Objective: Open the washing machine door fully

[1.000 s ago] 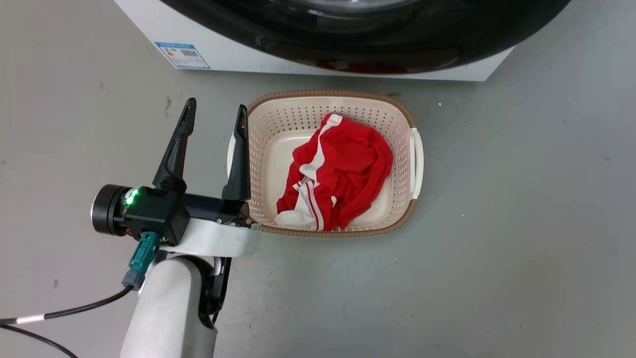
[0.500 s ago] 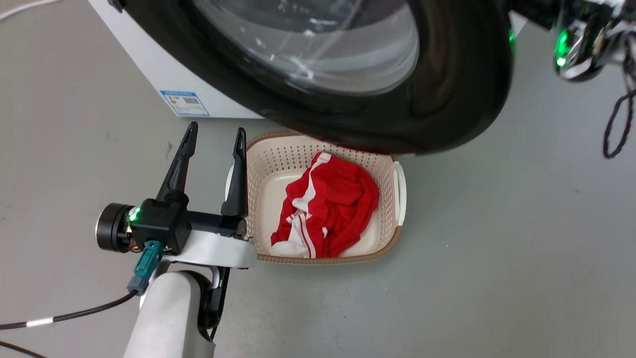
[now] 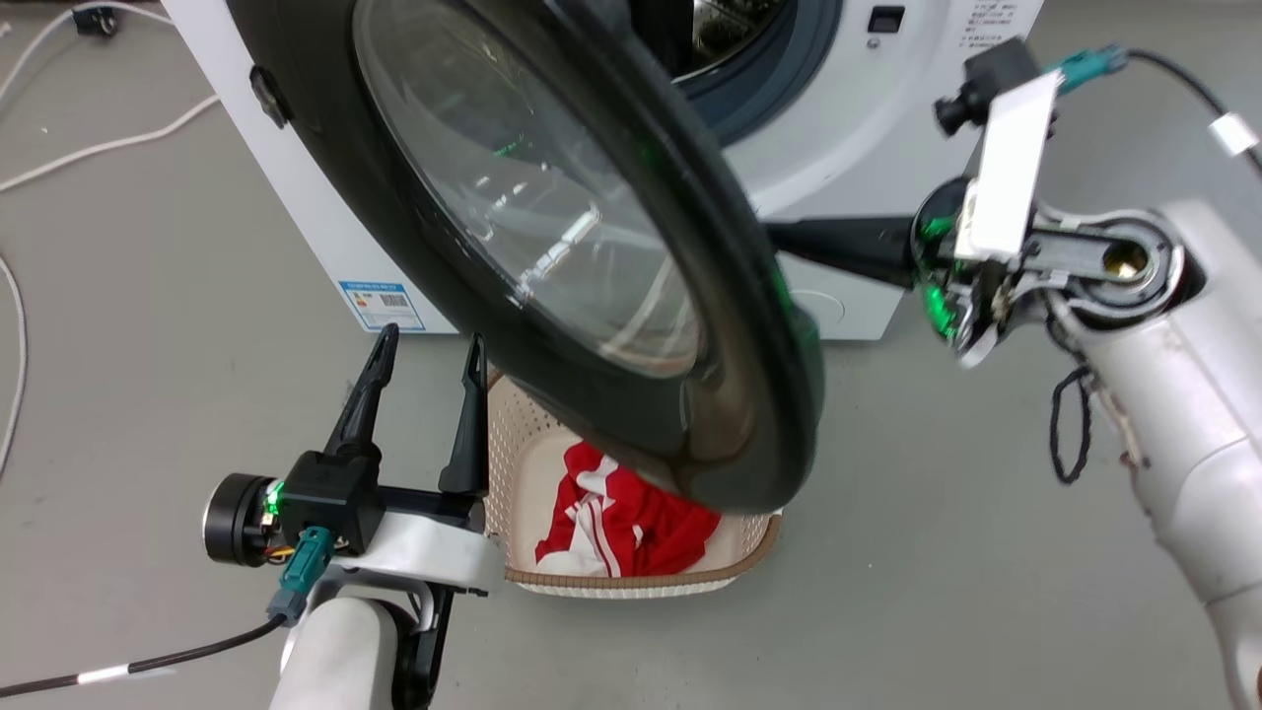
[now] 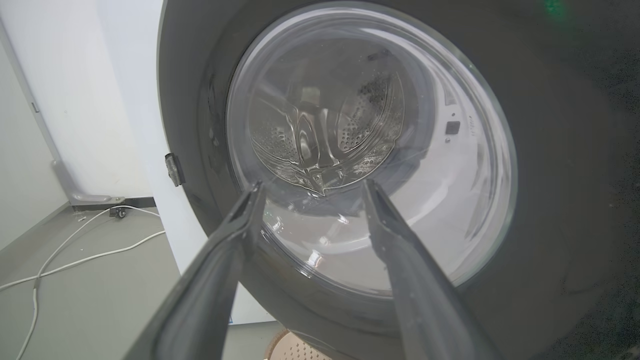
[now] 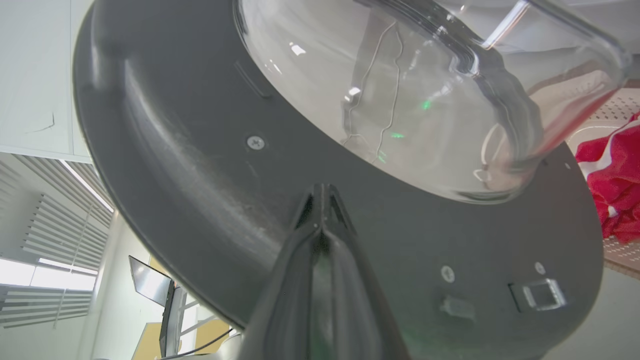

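Observation:
The washing machine [image 3: 848,138] is a white front-loader, and its drum opening shows at the top. The washing machine door [image 3: 552,227] is a black disc with a glass bowl; it stands swung partly out, hinged on the left. My right gripper [image 3: 781,239] reaches in behind the door's free edge. In the right wrist view the right gripper [image 5: 322,192] is shut, tips against the door's [image 5: 200,165] dark inner face. My left gripper [image 3: 432,340] stands open below the door's outer side, holding nothing. The left wrist view has the left gripper [image 4: 312,185] facing the door's [image 4: 550,175] glass.
A cream perforated basket [image 3: 631,584] with a red and white garment [image 3: 621,513] sits on the floor under the door's lower edge, right beside my left fingers. White cables [image 3: 99,148] lie on the floor at left. A blue label [image 3: 381,304] marks the machine's lower left corner.
The head camera has tilted up, bringing the machine front and my right arm into view. The door has swung further out from the machine, now covering part of the basket.

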Robot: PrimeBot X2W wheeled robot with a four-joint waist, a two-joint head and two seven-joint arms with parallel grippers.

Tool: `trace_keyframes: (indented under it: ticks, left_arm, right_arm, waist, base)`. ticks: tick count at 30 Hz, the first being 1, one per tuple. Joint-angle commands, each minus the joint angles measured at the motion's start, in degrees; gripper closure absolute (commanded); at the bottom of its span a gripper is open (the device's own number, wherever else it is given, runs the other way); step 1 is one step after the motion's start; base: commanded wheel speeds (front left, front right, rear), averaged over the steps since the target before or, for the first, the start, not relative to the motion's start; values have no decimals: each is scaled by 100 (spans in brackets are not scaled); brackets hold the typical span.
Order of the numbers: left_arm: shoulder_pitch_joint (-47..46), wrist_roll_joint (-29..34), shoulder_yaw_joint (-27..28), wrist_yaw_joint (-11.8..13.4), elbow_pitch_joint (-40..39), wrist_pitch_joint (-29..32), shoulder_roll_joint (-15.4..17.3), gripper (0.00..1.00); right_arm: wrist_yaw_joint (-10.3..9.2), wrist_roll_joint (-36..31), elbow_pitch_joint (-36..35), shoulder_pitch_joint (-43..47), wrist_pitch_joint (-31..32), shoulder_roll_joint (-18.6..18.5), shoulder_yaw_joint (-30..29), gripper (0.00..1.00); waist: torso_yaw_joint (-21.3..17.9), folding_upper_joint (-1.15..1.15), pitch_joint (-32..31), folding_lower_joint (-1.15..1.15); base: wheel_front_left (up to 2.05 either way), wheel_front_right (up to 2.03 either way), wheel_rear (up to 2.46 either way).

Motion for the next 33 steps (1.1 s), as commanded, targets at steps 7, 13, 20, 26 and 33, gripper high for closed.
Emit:
trace_keyframes:
  ticks: [7, 13, 20, 26, 33]
  left_arm:
    - [163, -39, -74, -29, 113, -14, -3, 0]
    - [235, -116, -194, 7, 150, -14, -4, 0]
    - [254, -129, -234, 13, 163, -14, -4, 0]
    - [319, -131, -209, 37, 173, -14, -5, 0]
    - [450, -158, -126, 71, 219, -14, -5, 0]
  right_arm:
    - [-1, 144, -373, 613, 11, 227, 279, 100]
    - [-2, 289, -669, 956, -100, 535, 552, 100]
    - [-1, 307, -889, 1163, -383, 668, 648, 100]
    - [-1, 48, -1312, 1512, -1512, 536, 171, 100]
    - [-1, -235, -1960, 2412, -2990, 89, -798, 100]
  waist:
    - [86, 0, -354, 0]
    - [154, 0, -461, 0]
    - [173, 0, -493, 0]
    - [108, 0, -543, 0]
    - [-8, 0, -699, 0]
  base:
    - [0, 0, 0]
    - [0, 0, 0]
    - [0, 0, 0]
    - [0, 0, 0]
    - [0, 0, 0]
